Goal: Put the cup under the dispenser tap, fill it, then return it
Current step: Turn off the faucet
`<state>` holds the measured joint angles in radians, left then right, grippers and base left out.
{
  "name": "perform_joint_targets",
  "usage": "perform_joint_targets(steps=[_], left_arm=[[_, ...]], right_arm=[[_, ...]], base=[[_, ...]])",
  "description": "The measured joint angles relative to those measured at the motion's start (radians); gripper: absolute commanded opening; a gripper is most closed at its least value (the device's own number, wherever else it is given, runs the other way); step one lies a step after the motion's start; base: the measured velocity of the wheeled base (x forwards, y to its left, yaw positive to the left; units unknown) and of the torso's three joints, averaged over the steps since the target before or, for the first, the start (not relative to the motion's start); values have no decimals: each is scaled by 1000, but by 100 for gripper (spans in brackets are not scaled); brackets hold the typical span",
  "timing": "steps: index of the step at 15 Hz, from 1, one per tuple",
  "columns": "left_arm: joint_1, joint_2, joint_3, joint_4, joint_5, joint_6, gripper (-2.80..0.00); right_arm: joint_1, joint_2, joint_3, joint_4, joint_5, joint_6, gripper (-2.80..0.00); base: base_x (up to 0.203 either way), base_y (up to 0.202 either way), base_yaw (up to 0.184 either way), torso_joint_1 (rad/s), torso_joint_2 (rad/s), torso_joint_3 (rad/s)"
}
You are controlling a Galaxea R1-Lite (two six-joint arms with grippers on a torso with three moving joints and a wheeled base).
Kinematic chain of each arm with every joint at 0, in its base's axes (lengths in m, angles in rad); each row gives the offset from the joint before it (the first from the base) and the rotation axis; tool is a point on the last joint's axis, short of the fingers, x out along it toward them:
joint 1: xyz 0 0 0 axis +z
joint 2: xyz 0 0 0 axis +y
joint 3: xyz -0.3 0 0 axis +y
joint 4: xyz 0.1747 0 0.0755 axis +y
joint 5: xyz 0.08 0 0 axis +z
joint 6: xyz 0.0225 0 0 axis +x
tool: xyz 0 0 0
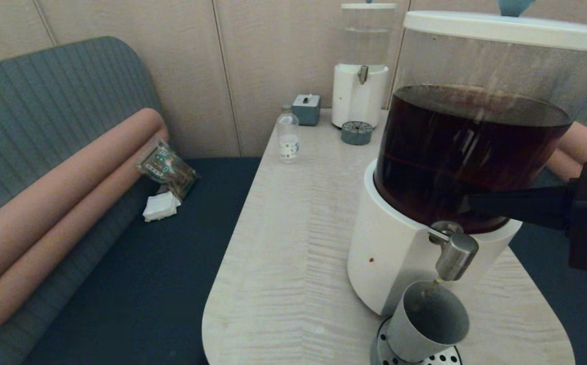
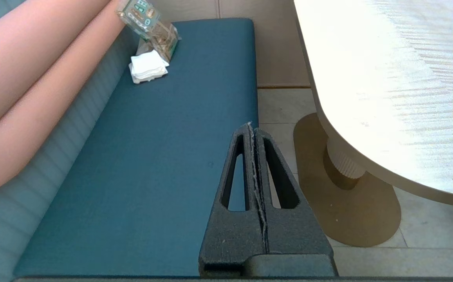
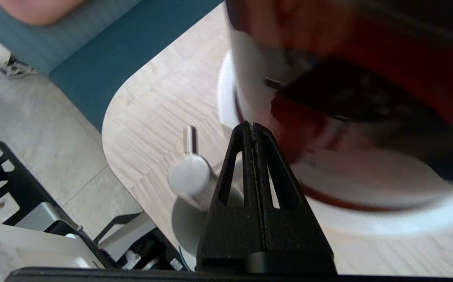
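The grey-green cup (image 1: pixel 427 324) stands on the perforated drip tray (image 1: pixel 448 358), right under the brushed-steel dispenser tap (image 1: pixel 455 253) of the large white-based dispenser (image 1: pixel 394 253) with dark brown liquid. What I see of the cup's inside looks grey. My right gripper (image 1: pixel 473 203) reaches in from the right, shut and empty, its tip just above and behind the tap against the tank. In the right wrist view the right gripper (image 3: pixel 253 126) sits beside the tap (image 3: pixel 189 178), with the cup (image 3: pixel 185 223) below it. My left gripper (image 2: pixel 253 127) is shut, parked low beside the table.
At the table's far end stand a small clear bottle (image 1: pixel 288 134), a grey box (image 1: pixel 306 109), and a small clear-liquid dispenser (image 1: pixel 359 91) with a round grey tray (image 1: pixel 356 133). A packet (image 1: pixel 166 167) and napkins (image 1: pixel 161 207) lie on the blue bench (image 1: pixel 136 284) to the left.
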<state>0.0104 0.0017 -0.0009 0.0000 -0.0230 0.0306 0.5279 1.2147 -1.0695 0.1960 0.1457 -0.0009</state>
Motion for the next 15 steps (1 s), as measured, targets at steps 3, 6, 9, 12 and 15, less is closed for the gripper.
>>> perform_joint_targets(steps=[3, 6, 9, 12, 15], left_arm=[[0, 0, 0, 0, 0, 0, -280], [0, 0, 0, 0, 0, 0, -280], [0, 0, 0, 0, 0, 0, -280], [0, 0, 0, 0, 0, 0, -280], [0, 0, 0, 0, 0, 0, -280]], right_arm=[[-10, -64, 24, 5, -18, 1, -280], [-12, -140, 60, 7, -93, 0, -280], [-12, -215, 100, 8, -141, 0, -280], [-12, -271, 142, 7, -225, -1, -280], [-12, -323, 179, 7, -285, -3, -280]], base=[[0, 0, 0, 0, 0, 0], [0, 0, 0, 0, 0, 0], [0, 0, 0, 0, 0, 0], [0, 0, 0, 0, 0, 0], [0, 0, 0, 0, 0, 0]])
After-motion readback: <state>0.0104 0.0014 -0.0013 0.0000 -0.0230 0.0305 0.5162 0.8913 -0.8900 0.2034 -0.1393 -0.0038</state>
